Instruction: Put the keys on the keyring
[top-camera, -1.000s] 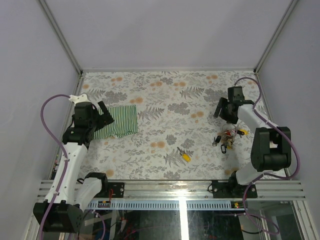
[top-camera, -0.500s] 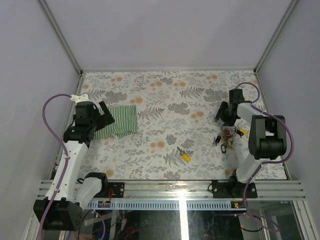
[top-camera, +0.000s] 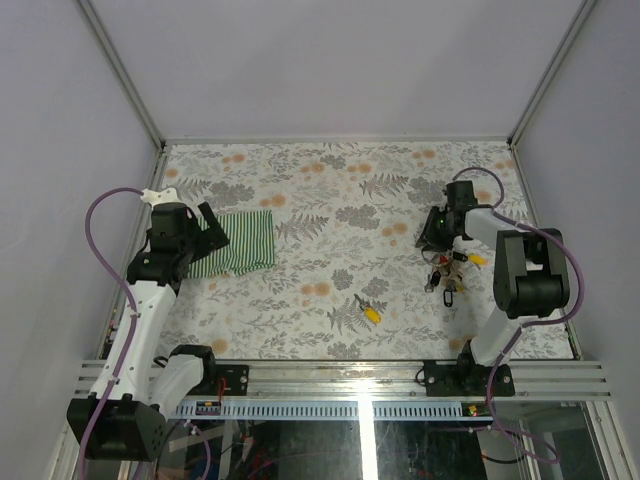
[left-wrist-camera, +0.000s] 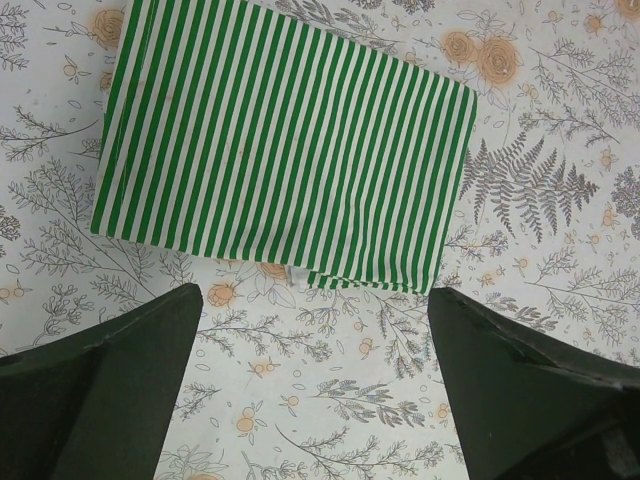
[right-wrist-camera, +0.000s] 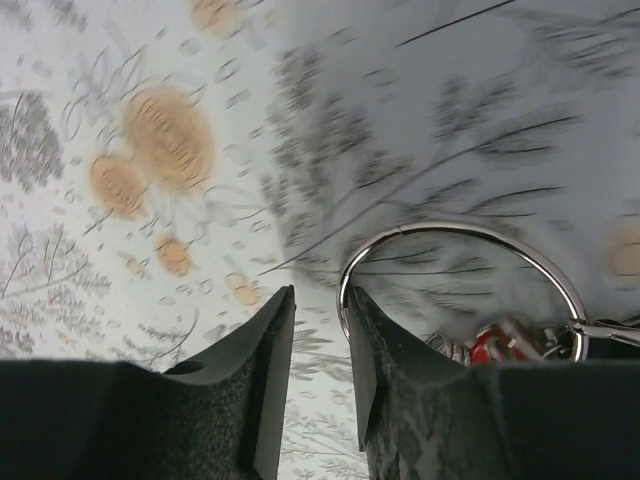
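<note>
Your right gripper (right-wrist-camera: 320, 293): nearly closed, keyring (right-wrist-camera: 470, 231) at its tips, grip unclear.
Your left gripper (left-wrist-camera: 315, 292): spread wide, striped cloth (left-wrist-camera: 285, 140) ahead.

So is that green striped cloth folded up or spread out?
Folded. The green striped cloth lies as a neat rectangle, and the left wrist view shows a second layer's edge peeking out along its lower side.

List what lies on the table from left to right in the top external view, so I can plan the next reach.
First the green striped cloth → lone yellow-headed key → bunch of keys.
</note>
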